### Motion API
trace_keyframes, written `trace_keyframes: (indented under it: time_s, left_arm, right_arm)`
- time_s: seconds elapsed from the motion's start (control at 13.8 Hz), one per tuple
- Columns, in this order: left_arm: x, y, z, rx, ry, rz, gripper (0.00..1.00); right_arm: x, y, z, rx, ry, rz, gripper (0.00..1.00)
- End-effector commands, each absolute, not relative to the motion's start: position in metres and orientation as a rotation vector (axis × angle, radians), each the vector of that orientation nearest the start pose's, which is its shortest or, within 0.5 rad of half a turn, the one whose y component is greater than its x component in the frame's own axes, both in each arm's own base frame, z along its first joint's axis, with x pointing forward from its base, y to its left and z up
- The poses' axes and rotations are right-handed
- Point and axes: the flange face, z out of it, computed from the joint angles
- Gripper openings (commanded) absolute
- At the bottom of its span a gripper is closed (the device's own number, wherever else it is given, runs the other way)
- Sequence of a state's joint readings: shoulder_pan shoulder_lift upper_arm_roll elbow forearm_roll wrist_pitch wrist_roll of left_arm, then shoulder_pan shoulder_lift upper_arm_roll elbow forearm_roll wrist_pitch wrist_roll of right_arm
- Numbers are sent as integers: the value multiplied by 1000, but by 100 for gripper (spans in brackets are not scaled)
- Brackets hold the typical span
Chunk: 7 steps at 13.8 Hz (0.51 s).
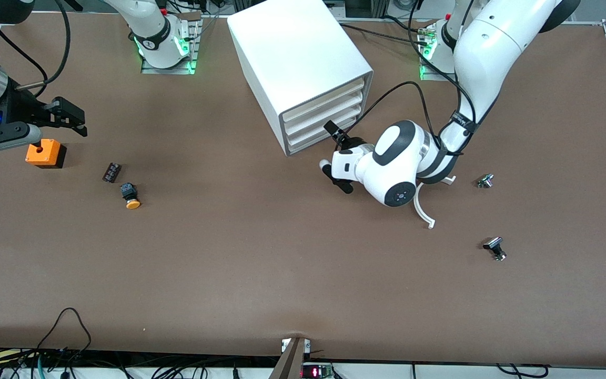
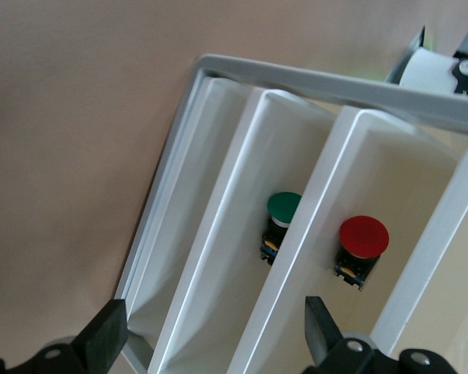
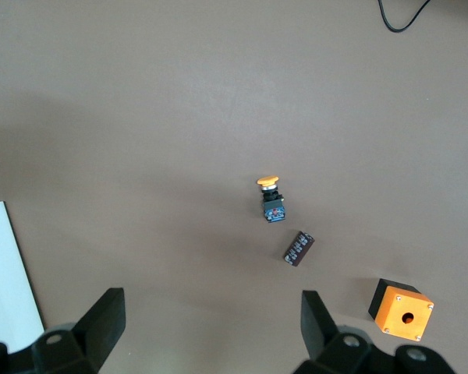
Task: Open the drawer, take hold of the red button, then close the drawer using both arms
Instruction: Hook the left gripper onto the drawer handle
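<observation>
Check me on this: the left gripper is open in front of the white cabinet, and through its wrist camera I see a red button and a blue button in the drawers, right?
One detail is wrong: the left wrist view shows a green button, not blue, beside the red button. The left gripper is indeed open in front of the cabinet.

A plain brown desk (image 1: 261,273) carries a white cabinet (image 1: 292,58) with white drawers (image 1: 324,118). One drawer holds a red-capped button (image 2: 363,238), another a green-capped button (image 2: 283,206). An orange box (image 1: 45,153) and an orange-yellow-capped button (image 1: 130,196) lie outside.
</observation>
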<state>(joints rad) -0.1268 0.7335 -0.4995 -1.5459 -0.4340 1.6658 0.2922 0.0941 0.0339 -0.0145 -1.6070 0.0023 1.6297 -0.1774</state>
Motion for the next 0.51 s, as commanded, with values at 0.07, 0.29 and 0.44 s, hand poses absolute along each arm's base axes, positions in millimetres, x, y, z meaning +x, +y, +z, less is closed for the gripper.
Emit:
trace_keyframes:
  time_s: [0.07,0.29,0.44]
  left_arm:
    - [519,-388,251,2109,-906,-787,99]
    - [513,-387,245,2075,-924,-791,99]
    - [509,-392,245,2057,-956,-783,99]
  right_arm:
    - [571,44,599,-3111,-420,12,100]
    - [571,44,599,-3111,-420,12,100]
    - [571,43,599,-3111,-417,12,100]
